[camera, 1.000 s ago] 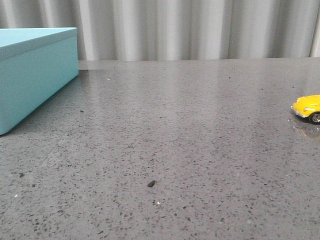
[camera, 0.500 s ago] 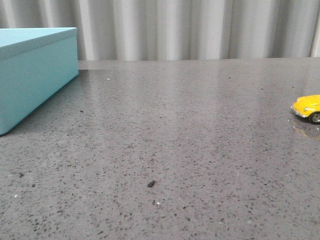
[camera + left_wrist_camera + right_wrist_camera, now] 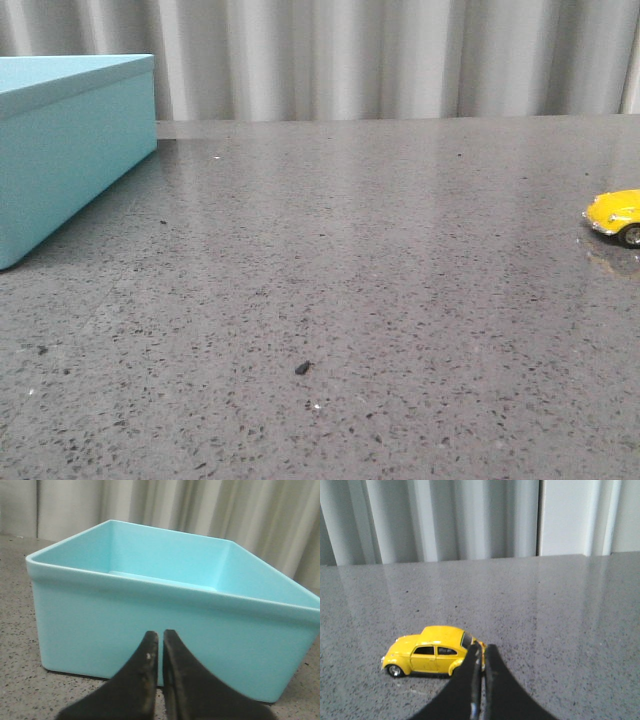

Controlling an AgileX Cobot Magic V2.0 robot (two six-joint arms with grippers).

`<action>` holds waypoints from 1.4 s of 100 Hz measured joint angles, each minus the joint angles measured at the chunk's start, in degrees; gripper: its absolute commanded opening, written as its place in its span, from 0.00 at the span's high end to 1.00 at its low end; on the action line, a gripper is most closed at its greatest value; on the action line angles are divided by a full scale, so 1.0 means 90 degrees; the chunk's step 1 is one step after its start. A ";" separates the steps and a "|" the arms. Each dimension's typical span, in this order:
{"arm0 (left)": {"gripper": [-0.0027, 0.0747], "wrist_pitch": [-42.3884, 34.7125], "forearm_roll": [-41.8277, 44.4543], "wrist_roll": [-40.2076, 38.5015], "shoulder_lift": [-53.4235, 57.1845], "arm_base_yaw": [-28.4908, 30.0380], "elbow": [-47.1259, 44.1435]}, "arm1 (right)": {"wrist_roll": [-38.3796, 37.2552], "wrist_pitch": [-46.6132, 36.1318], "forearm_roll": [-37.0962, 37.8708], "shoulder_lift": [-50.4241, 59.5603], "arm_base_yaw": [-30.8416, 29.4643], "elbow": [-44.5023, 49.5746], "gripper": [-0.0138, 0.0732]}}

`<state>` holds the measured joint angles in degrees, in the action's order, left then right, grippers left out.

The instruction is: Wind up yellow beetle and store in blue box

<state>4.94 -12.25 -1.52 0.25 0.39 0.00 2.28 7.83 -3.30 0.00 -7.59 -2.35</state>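
The small bright yellow toy beetle car [image 3: 432, 656] stands on its wheels at the far right of the grey speckled stone desk [image 3: 380, 260], well apart from the large turquoise-blue open box [image 3: 165, 625] at the far left. Each arm faces its own object. The left tool [image 3: 161, 652] and right tool [image 3: 482, 660] are both closed and empty, so neither could yet grasp anything.

We figured it was some lab or test bench — speckled grey stone table [image 3: 380, 260], plain pleated grey curtain [image 3: 400, 55] behind it.
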 measured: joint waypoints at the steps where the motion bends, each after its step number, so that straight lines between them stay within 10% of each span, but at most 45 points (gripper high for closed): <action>1: 0.99 0.0000 0.0000 0.0000 0.0000 0.0000 0.0000 | 0.0000 0.0096 0.0000 -0.0041 0.0000 -0.0076 0.91; 28: 0.99 0.0000 -0.0020 0.0000 0.0000 0.0000 0.0000 | 0.0000 0.2533 0.0000 -0.1826 0.0000 -0.2028 0.91; 140: 0.99 0.0000 -0.0289 0.0000 0.0000 0.0000 0.0000 | 0.0000 0.5584 -0.0802 -0.7937 0.0321 -0.6813 0.91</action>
<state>4.94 -14.85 -1.52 0.25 0.39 0.00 2.28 58.09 -10.52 -71.43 -4.70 -63.67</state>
